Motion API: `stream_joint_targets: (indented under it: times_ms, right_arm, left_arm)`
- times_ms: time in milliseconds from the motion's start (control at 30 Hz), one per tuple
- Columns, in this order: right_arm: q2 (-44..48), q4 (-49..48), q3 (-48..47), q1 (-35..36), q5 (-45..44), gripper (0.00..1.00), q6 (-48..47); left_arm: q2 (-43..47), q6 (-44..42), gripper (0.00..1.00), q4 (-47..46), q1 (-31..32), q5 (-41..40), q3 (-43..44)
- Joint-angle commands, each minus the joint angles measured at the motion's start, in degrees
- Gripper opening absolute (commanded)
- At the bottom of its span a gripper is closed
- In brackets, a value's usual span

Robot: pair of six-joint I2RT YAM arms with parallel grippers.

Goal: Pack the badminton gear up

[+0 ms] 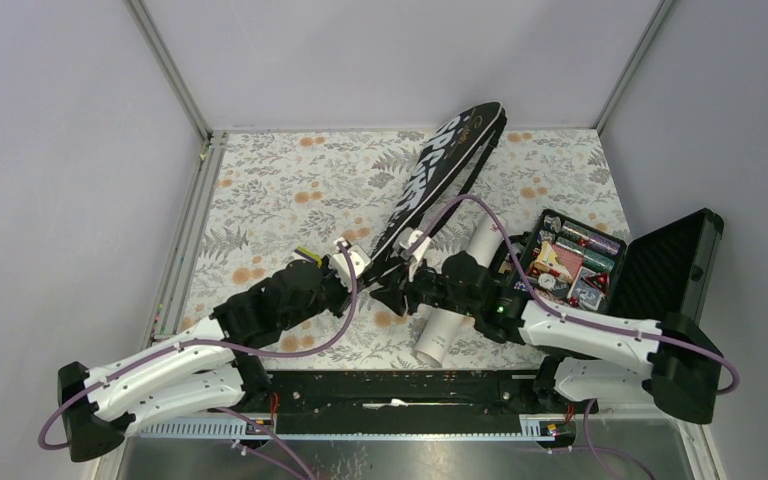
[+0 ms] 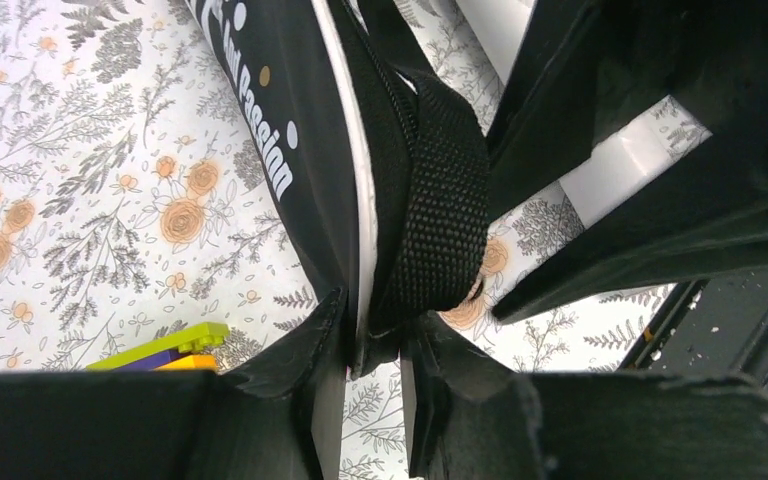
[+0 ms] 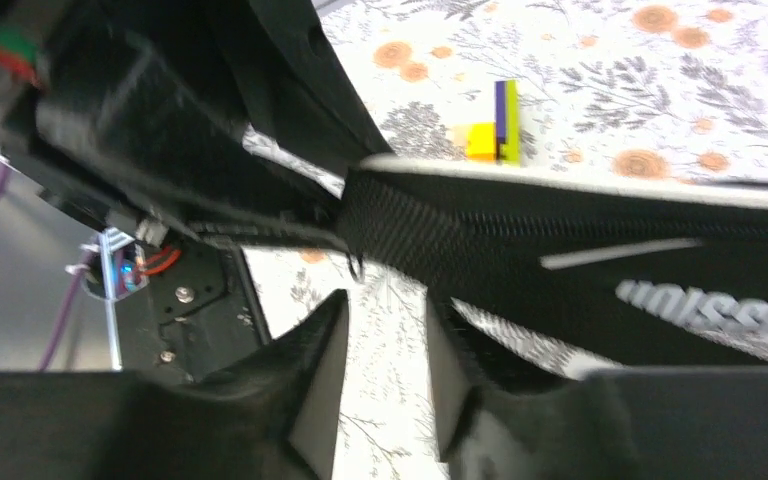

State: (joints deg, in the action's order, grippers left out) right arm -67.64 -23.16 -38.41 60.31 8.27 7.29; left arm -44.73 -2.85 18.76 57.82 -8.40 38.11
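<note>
Grey walls and metal corner rails box in a table covered by a floral-printed cloth (image 1: pixel 280 190). The left gripper (image 2: pixel 375 345) is pinched on the narrow near end of the long black racket-shaped bag with white lettering (image 1: pixel 440 170), its fingers clamped over the white piping and the black woven strap (image 2: pixel 440 200) there. From that grip the bag runs diagonally away, ahead of both grippers, to the far edge of the cloth. The right gripper (image 3: pixel 385 325) faces the left one, just beside the same bag end. Its fingers are spread with only cloth showing between them, and the strap sits just beyond its tips. A long white tube (image 1: pixel 436 335) lies under the right wrist. Outside the right gripper, an open black hard case of colourful foil-wrapped items (image 1: pixel 675 255) crowds the table's right edge. A small lime, yellow and purple block (image 2: pixel 165 348) lies beside the left gripper, and beyond it bare cloth reaches the left rail.
</note>
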Motion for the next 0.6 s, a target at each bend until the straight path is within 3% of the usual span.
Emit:
stream_joint_targets:
  times_ms: [0, 67, 267, 567]
  right_arm:
    - [7.91, 3.99, 2.15, 0.07, -12.97, 0.55, -0.87]
    - [11.25, 8.44, 3.19, 0.02, -14.91, 0.7, -1.53]
    - [22.57, 16.4, 7.38, 0.08, -22.76, 0.99, 0.03]
    - [34.5, 22.52, 9.97, 0.02, -30.59, 0.99, 3.89]
  left_arm:
    - [1.27, 2.62, 0.22, -6.88, -0.38, -0.57, 0.02]
    - [1.49, 2.72, 0.22, -6.97, -0.72, -1.21, -0.94]
    - [0.26, 6.25, 0.23, -6.55, -1.63, -3.17, -2.96]
    - [-3.29, 10.82, 0.31, -6.57, -1.92, -4.35, -4.86]
